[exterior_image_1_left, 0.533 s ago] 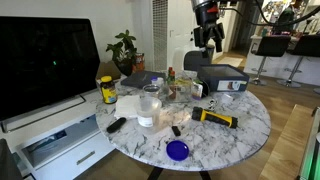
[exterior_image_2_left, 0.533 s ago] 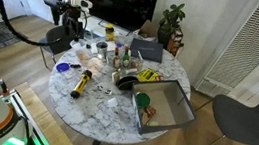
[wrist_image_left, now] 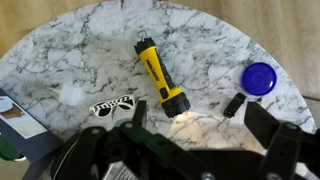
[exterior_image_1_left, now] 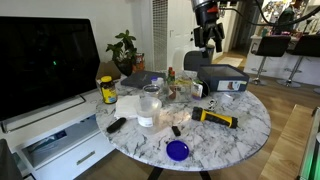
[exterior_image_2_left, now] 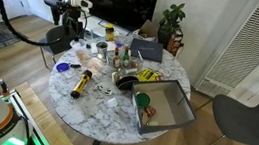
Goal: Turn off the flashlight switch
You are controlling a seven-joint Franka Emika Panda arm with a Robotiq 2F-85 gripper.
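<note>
The flashlight [exterior_image_1_left: 215,117] is a slim yellow tube with black ends. It lies on the round marble table [exterior_image_1_left: 250,125] near the edge, and shows in the other exterior view [exterior_image_2_left: 83,84] too. In the wrist view it lies diagonally [wrist_image_left: 160,75], its wide black head pointing toward the camera, with a bright patch of light on the marble in front of the head. My gripper [wrist_image_left: 200,122] is open and empty. In both exterior views it hangs well above the table [exterior_image_1_left: 209,40] [exterior_image_2_left: 71,19], apart from the flashlight.
A blue lid [wrist_image_left: 260,77] and a small black remote [wrist_image_left: 233,103] lie near the flashlight. A yellow-lidded jar [exterior_image_1_left: 107,90], a clear container [exterior_image_1_left: 150,103], bottles and a grey box [exterior_image_2_left: 170,108] crowd the table. A TV [exterior_image_1_left: 45,60] stands beside it.
</note>
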